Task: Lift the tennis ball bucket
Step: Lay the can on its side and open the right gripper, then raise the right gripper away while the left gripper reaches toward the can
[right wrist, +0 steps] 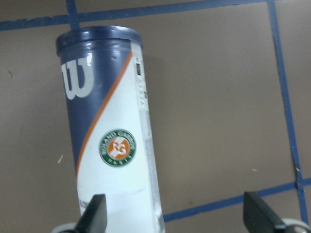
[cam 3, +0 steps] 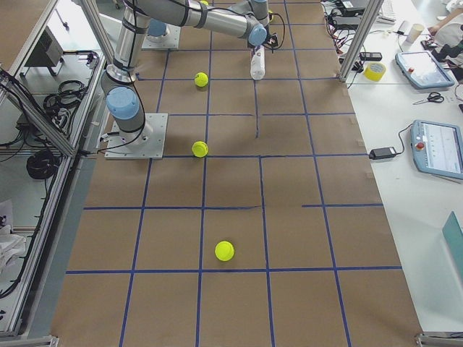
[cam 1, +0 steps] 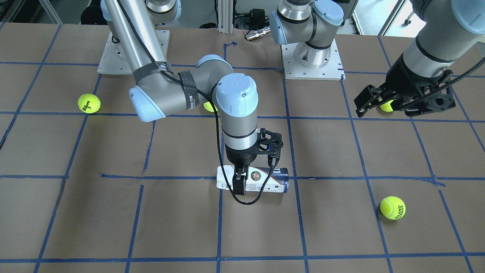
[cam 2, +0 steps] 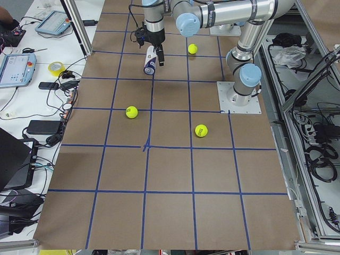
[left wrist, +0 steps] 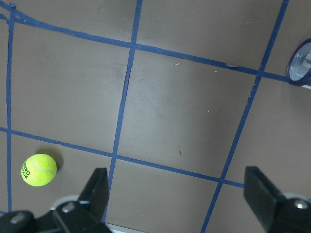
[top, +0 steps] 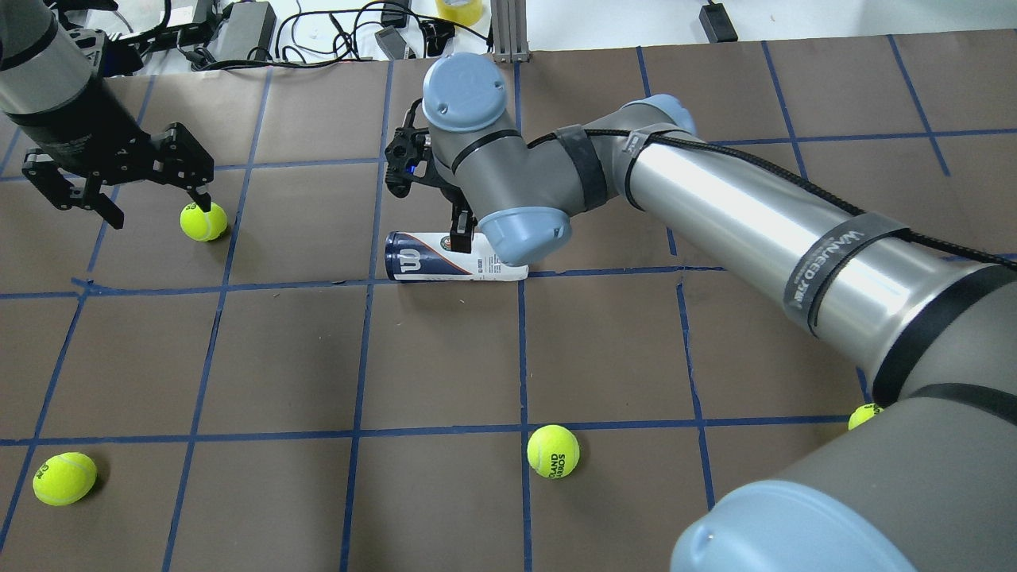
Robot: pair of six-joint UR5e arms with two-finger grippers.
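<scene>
The tennis ball bucket (cam 1: pixel 265 180) lies on its side on the brown table, white at one end and navy with a white "W" at the other (top: pixel 413 262). My right gripper (cam 1: pixel 239 178) hangs straight down over its middle, open, with one finger (cam 1: pixel 238 185) on its near side. In the right wrist view the bucket (right wrist: pixel 114 145) sits toward the left finger (right wrist: pixel 95 213), with the jaws spread wide. My left gripper (top: pixel 159 208) is open and empty, above a tennis ball (top: pixel 203 221) far to the side. The bucket's rim (left wrist: pixel 301 65) shows in the left wrist view.
Loose tennis balls lie around: one (top: pixel 553 450) and another (top: pixel 63 478) near the robot's side, one (top: pixel 862 415) half hidden by the right arm. The right arm's wrist (top: pixel 516 230) hangs over the bucket's white end. Cables and devices (top: pixel 238 32) lie beyond the far edge.
</scene>
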